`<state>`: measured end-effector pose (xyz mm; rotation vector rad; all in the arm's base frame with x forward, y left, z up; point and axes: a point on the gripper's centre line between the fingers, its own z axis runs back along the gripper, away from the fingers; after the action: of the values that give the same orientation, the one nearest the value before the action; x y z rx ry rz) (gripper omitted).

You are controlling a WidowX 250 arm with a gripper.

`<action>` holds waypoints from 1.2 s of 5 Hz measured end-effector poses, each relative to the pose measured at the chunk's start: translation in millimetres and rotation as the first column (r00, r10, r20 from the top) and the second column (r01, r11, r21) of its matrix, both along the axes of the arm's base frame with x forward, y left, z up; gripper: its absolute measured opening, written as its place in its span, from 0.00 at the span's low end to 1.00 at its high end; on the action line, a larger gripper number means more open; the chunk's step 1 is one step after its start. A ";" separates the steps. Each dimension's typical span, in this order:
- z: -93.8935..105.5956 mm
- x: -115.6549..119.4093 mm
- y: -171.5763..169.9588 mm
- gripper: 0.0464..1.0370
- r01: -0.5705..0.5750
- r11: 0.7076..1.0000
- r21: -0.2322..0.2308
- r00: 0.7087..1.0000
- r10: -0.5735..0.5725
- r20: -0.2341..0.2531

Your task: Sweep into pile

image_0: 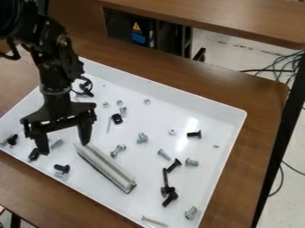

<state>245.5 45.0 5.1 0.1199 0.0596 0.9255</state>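
Wood-grain table [265, 95] under white tray [205, 107], gripper [63, 148] spread wide at frame left, metal bar [106, 168] lower left of centre, likely rigid, slick, best gripped across its middle; screws [164, 154] scattered mid-frame, probably rolling easily.

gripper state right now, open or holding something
Gripper: open, fingers spread wide over the white tray, with nothing visibly clamped between them.

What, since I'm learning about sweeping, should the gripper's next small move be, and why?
Probably shift the gripper to centre its jaws over the metal bar: they stand apart, one near the bar's upper end, and screws lie scattered across the tray.
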 end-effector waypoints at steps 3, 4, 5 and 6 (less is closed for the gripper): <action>-7.6 8.0 -31.3 0.96 -0.171 0.985 -0.007 0.970 0.169 0.172; -10.9 8.9 -34.2 0.96 -0.191 0.982 -0.001 0.968 0.189 0.166; -20.5 9.3 -38.9 0.96 -0.206 0.978 -0.014 0.968 0.206 0.142; -32.8 7.0 -42.6 0.96 -0.207 0.978 -0.033 0.972 0.209 0.109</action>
<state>252.5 2.4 -27.8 0.0420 -0.0221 1.1393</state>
